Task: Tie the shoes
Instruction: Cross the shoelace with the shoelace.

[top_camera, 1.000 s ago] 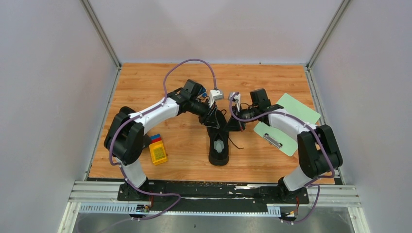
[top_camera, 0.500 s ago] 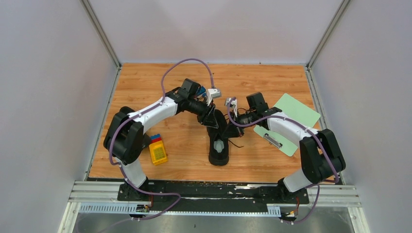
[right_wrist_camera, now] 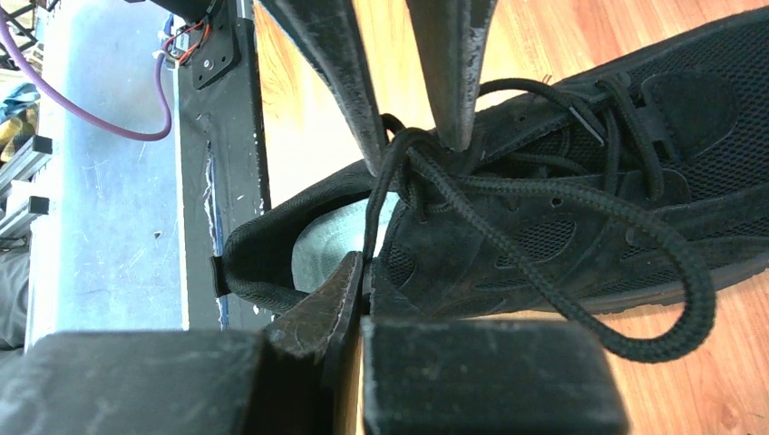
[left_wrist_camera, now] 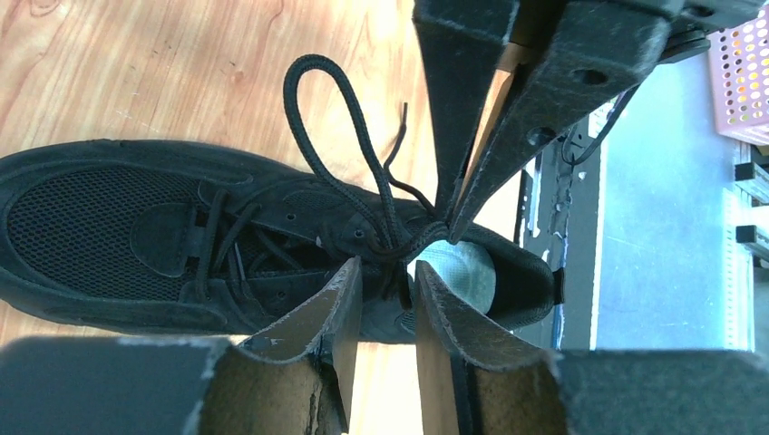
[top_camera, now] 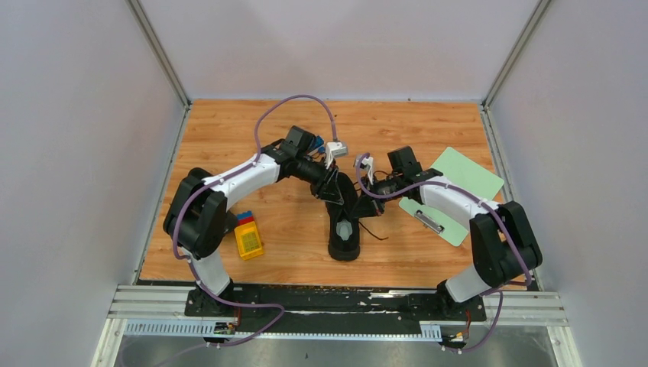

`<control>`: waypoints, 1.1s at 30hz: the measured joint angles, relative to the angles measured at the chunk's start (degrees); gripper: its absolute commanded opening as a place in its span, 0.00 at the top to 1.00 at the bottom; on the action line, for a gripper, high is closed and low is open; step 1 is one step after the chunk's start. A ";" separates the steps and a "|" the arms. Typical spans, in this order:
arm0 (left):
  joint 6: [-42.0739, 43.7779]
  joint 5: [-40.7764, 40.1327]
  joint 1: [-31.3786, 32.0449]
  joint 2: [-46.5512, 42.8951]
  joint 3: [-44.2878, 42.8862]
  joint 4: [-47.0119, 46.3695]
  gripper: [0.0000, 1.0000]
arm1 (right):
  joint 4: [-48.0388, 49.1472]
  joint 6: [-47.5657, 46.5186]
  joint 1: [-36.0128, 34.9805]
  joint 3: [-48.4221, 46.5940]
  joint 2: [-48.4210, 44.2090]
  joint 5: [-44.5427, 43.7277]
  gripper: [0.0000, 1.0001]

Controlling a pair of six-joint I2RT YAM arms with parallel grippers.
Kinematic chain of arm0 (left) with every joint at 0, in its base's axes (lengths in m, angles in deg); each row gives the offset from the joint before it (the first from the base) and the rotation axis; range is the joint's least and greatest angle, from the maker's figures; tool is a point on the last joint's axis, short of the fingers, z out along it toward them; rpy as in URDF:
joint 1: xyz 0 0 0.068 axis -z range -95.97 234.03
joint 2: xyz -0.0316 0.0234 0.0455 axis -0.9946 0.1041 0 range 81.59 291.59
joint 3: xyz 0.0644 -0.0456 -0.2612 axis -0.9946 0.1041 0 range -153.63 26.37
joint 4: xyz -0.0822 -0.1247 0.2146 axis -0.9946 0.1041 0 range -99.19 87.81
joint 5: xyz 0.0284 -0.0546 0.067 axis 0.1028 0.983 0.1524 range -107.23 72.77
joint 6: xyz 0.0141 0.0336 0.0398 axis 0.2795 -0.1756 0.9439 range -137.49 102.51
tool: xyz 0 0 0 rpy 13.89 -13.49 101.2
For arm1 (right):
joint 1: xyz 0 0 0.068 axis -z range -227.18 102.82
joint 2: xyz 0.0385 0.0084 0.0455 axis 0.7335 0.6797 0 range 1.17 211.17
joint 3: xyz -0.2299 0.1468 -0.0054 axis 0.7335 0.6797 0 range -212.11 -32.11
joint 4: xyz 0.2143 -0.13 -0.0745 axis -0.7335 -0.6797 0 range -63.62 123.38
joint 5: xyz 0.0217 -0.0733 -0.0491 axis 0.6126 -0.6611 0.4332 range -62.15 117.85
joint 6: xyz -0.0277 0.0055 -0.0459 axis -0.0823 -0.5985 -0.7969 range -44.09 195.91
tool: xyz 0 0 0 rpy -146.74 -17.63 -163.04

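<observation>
We're closing the fingers of our left gripper around the knot on the mid-worktop shoe while our right gripper is staying clamped on a lace, tightening the bow.

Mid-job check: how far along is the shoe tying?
Done: the black fabric sneaker has its thin black lace crossed into a knot, with one loop sticking out. In hand: the right gripper is shut on the lace beside the knot; the left gripper is open around it. Left: no finished bow shows, and no second shoe is in view.
</observation>
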 measured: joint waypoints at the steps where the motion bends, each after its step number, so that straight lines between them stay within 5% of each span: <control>1: 0.11 -0.02 0.13 0.00 0.00 -0.15 0.68 | 0.00 0.11 0.00 0.00 0.24 -0.17 1.00; 17: 1.77 -2.23 2.01 1.77 -0.48 0.31 0.88 | -0.17 1.14 0.00 0.00 1.05 -1.18 1.00; 28: 2.86 -6.40 2.08 1.05 -1.42 1.97 0.90 | -0.15 1.38 0.00 0.00 1.05 -1.18 1.00; 33: 2.14 -7.96 2.10 0.42 -1.31 1.09 0.74 | -0.15 1.62 0.00 0.00 1.05 -1.20 1.00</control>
